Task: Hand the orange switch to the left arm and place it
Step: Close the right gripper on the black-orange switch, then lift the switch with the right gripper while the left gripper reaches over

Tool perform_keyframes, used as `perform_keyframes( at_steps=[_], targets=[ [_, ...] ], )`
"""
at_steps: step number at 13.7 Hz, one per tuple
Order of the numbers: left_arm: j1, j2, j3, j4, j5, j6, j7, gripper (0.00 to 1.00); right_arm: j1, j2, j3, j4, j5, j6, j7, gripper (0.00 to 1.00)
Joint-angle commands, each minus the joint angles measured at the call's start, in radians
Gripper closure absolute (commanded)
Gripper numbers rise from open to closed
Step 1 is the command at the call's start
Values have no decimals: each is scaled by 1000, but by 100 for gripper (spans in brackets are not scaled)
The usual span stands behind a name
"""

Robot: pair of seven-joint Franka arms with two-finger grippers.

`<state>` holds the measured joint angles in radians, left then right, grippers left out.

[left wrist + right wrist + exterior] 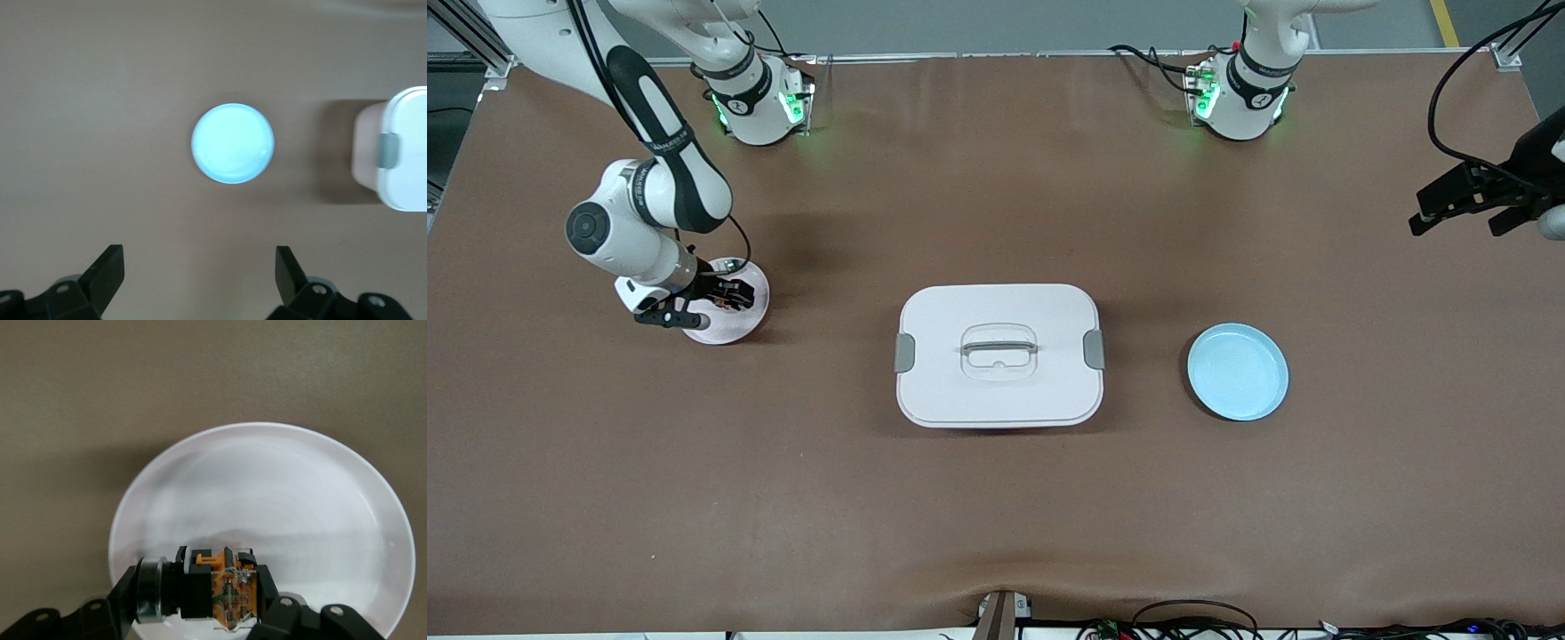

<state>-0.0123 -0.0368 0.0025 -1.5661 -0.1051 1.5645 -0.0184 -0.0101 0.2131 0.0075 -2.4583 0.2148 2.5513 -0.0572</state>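
The orange switch (208, 590), black with an orange clear-cased back and a silver ring, lies sideways between the fingers of my right gripper (197, 595), which is shut on it. That gripper (727, 295) is low over the pale pink plate (749, 313) at the right arm's end of the table. The plate (280, 493) shows nothing else on it. The white box (960, 391) with grey latches stands mid-table, lid on. My left gripper (1464, 212) hangs open and holding nothing, high over the left arm's end of the table. Its fingers (107, 267) stand wide apart.
A light blue plate (1237, 371) lies bare between the box and the left arm's end, and the same blue plate (233, 143) shows beside the box (408, 153) in the left wrist view. Cables run along the table's front edge.
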Motion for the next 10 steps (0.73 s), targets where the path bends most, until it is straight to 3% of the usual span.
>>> perform_keyframes(
  at_steps=[1, 3, 10],
  targets=[
    [9, -3, 1, 63, -114, -52, 8, 0, 12, -44, 0, 62, 90, -136, -3, 100],
    [9, -6, -1, 64, -200, -58, 6, 0, 9, -50, -3, 139, 139, -266, 22, 100],
    [-46, 66, -10, 55, -545, -64, -89, 0, 7, -47, -6, 527, 141, -811, 321, 100]
  ],
)
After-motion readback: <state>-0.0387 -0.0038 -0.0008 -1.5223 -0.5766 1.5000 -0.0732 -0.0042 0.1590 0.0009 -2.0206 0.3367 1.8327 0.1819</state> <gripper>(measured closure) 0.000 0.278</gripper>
